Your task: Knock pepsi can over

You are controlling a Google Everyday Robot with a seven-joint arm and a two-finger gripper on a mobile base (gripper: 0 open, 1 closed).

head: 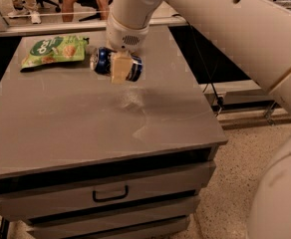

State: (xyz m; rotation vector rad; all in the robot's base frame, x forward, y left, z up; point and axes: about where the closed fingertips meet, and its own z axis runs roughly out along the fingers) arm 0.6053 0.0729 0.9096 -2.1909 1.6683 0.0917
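While it is held tipped on its side above the worktop, near the far edge, the pepsi can (102, 61) shows its silver end pointing left and its blue body crossing behind the claw (120, 68). That claw hangs straight down over the can's middle and covers it; it clamps the can. Just left of the can sits a green snack bag (53, 50). A drawer handle (110, 194) shows below the front edge.

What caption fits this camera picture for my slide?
Gripper at the sideways pepsi can, near a green snack bag on the table.
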